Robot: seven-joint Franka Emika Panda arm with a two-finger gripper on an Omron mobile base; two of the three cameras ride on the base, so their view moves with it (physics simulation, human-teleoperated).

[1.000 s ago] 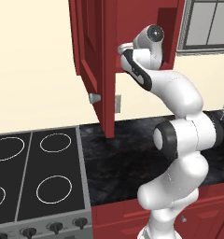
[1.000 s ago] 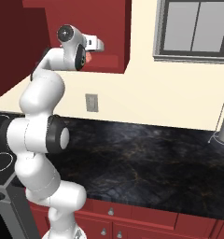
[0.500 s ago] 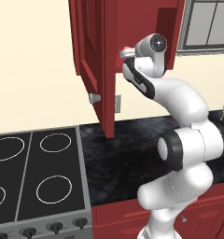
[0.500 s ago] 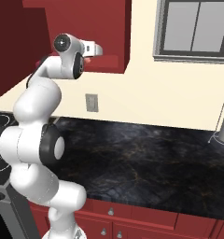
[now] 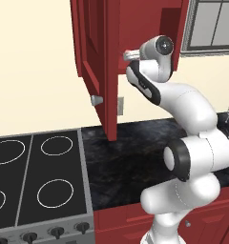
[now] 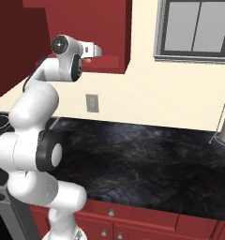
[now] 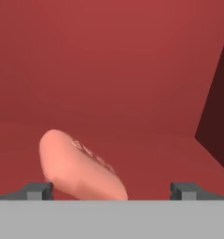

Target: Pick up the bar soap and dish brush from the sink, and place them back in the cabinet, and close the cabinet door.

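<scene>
**Soap in cabinet, pincer released**

The pincer (image 7: pixel 111 189) stands fully spread, gripping nothing. The bar soap (image 7: pixel 79 168) lies tilted on the red floor of the cabinet (image 5: pixel 171 19), between the fingertips (image 7: pixel 38 189), nearer the 9 o'clock one. The cabinet door (image 5: pixel 95 62) stands open above the black surface (image 6: pixel 147 164).

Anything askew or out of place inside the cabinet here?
The bar soap lies inside the red cabinet, tilted diagonally between the open gripper tips rather than squared up. The cabinet door stands open. Nothing looks spilled or damaged.
</scene>
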